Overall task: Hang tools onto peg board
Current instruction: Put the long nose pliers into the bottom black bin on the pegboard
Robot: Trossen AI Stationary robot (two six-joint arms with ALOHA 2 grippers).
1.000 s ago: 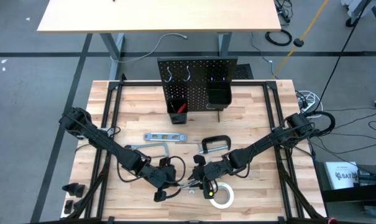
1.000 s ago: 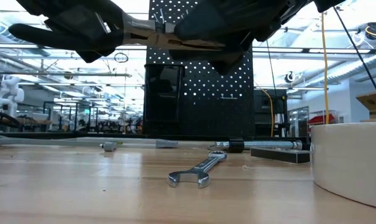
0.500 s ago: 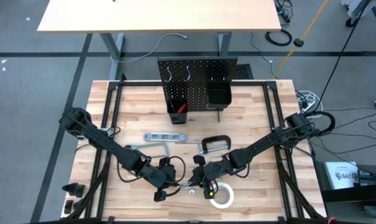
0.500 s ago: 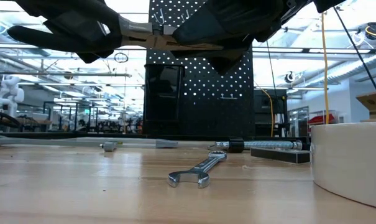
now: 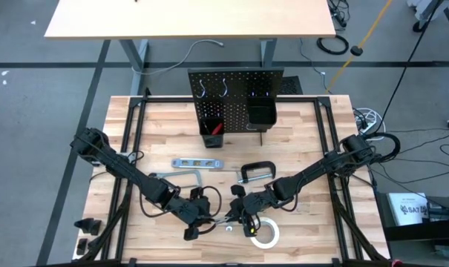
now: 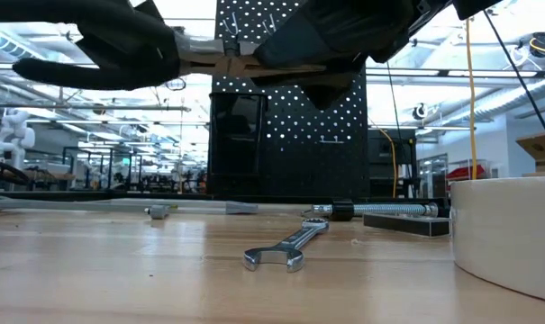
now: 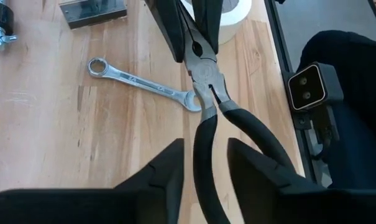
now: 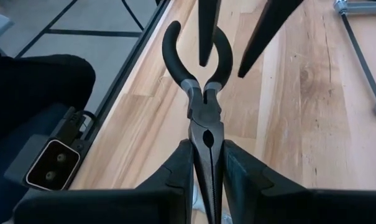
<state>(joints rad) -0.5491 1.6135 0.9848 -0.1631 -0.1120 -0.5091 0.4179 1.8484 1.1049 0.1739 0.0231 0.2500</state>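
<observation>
Black-handled pliers (image 8: 203,118) hang in the air near the table's near edge, between my two grippers. My right gripper (image 8: 207,168) is shut on their nose. My left gripper (image 7: 204,149) is open; its fingers stand on either side of one pliers handle (image 7: 203,168), and gaps show beside it. The other handle (image 7: 256,134) lies outside the fingers. A silver wrench (image 7: 144,84) lies flat on the table below the pliers. The black peg board (image 5: 235,96) stands upright at the far edge, with a red-handled screwdriver (image 5: 217,128) in its left bin. My right gripper pinches the pliers' closed nose (image 8: 206,146) between its two fingers. The fingers slant down from the table's right and lie along the pliers. The pliers are lifted clear of the table, about level, with their handles toward my left gripper.
A white tape roll (image 5: 266,235) sits close by, near the near edge. A black C-clamp (image 5: 257,172), a silver level (image 5: 196,162) and a grey hacksaw (image 5: 178,176) lie on the table's middle. Two silver hooks (image 5: 213,90) hang on the board.
My left gripper has opened a little at the pliers' handles. The pliers stay lifted and level between the two grippers.
</observation>
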